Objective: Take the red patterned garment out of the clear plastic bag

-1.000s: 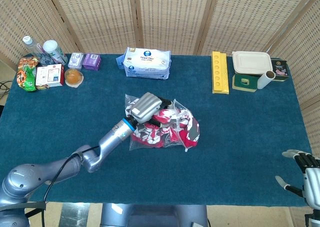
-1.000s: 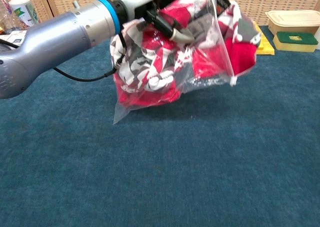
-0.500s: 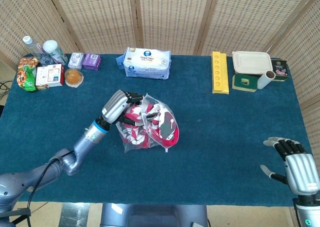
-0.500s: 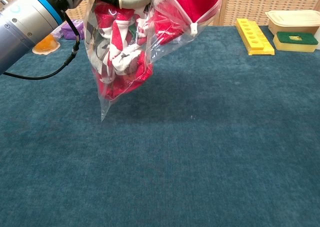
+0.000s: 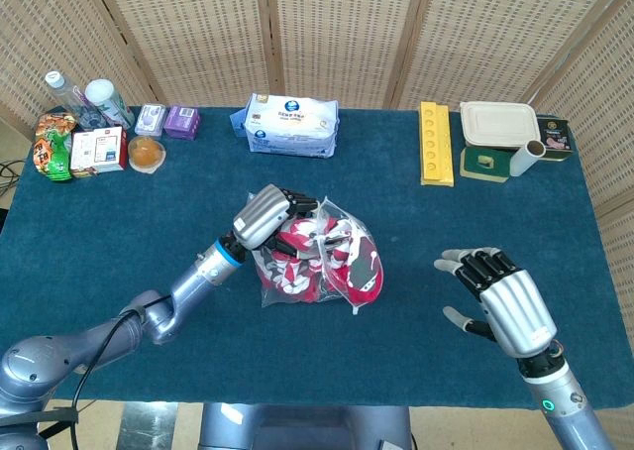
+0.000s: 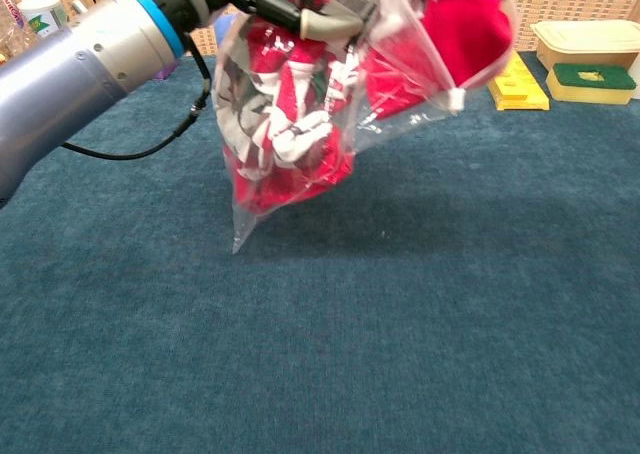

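My left hand (image 5: 265,216) grips the top of the clear plastic bag (image 5: 315,262) and holds it off the blue table; the chest view shows the bag (image 6: 300,144) hanging with one corner pointing down. Inside is the red, white and grey patterned garment (image 6: 285,124), and a red part (image 6: 465,34) bulges out at the bag's right side. My right hand (image 5: 500,299) hovers with fingers spread over the table's right half, well apart from the bag and holding nothing. That hand does not show in the chest view.
Along the far edge stand a wipes pack (image 5: 291,125), a yellow tray (image 5: 435,143), a beige lidded box (image 5: 499,125) behind a green box, and a paper roll (image 5: 526,157). Bottles, snack packs and small boxes cluster at the far left (image 5: 89,133).
My left hand has swung the lifted bag to the right, back toward the table's middle. My right hand rose from the near right corner and moved inward, fingers spread.
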### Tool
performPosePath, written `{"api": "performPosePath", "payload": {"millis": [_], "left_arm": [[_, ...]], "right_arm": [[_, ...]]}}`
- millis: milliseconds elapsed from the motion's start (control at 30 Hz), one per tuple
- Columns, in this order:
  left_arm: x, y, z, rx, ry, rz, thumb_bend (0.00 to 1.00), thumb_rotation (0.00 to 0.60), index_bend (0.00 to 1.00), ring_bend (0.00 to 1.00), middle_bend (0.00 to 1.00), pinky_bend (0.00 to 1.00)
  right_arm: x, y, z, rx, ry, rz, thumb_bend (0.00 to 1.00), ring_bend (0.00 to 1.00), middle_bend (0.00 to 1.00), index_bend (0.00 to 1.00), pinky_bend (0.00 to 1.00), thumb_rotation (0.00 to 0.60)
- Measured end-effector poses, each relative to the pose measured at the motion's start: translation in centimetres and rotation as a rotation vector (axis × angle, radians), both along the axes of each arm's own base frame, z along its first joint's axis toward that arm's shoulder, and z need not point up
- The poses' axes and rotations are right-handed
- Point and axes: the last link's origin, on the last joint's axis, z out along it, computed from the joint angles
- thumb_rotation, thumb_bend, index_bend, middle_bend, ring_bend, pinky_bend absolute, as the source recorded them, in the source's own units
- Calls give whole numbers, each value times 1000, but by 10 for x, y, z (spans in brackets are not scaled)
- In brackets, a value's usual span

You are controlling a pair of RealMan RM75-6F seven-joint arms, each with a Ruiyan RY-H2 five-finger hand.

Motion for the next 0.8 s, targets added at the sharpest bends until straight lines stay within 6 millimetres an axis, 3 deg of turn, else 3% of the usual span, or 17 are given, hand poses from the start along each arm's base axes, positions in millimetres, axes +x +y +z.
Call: {"api": "performPosePath", "payload": {"millis": [333,800], "left_arm": [[25,-4,-23,-13,52,-46,293,600,912,748,796,677],[33,-4,-33,-22,59,-47,293,600,912,748,796,672]], "right_arm": [[16,-11,-4,11,0,37,174,367,326,308,352,586],[23,-20,-17,42,11,29,173,377,338,308,363,584]]}}
